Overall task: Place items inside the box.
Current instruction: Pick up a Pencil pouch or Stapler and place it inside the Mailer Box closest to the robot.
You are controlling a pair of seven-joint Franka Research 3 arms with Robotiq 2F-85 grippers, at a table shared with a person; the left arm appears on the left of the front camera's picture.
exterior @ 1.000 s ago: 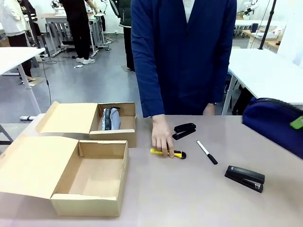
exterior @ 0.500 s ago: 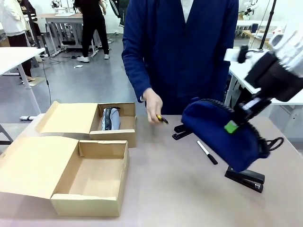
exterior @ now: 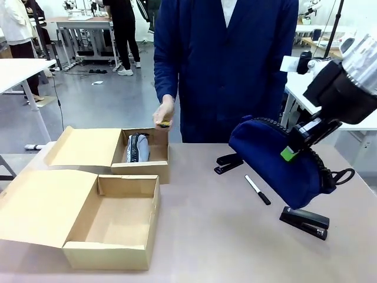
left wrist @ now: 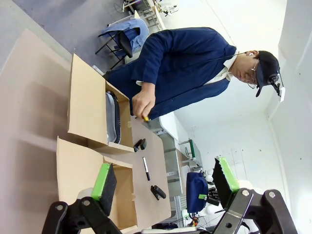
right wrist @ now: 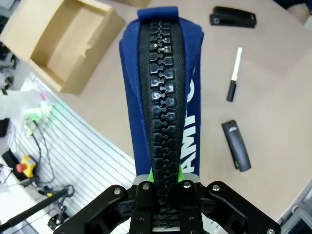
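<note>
the right gripper (exterior: 288, 152) is clamped shut on the zip edge of the navy pouch (exterior: 274, 168). the pouch hangs in the air above the bench (exterior: 212, 236), well to the right of the near box (exterior: 112, 250). in the right wrist view the right gripper (right wrist: 165, 179) pinches the black zip between its green pads. the navy pouch (right wrist: 161, 83) stretches away from it, with white lettering down one side. the left gripper (left wrist: 165, 178) stands open and holds nothing, looking across the near box (left wrist: 78, 161) from its flap side.

the near box is open and looks empty inside. just behind it is the far box (exterior: 147, 171), also open, with the light grey pouch (exterior: 137, 147) lying in it. the person's hand (exterior: 164, 112) holds the yellow utility knife (exterior: 165, 124) above that far box. on the bench to the right of the near box lie the first stapler (exterior: 229, 163), the pen (exterior: 257, 190) and, farthest right, the second stapler (exterior: 304, 221).

the step in hand looks like carrying the navy pouch over for packing. the next move calls for swinging it left until it hangs over the near box's open cavity. it should then be turned to run along the box's length and lowered before the gripper lets go. the path should stay clear of the person's hand behind the near box.
</note>
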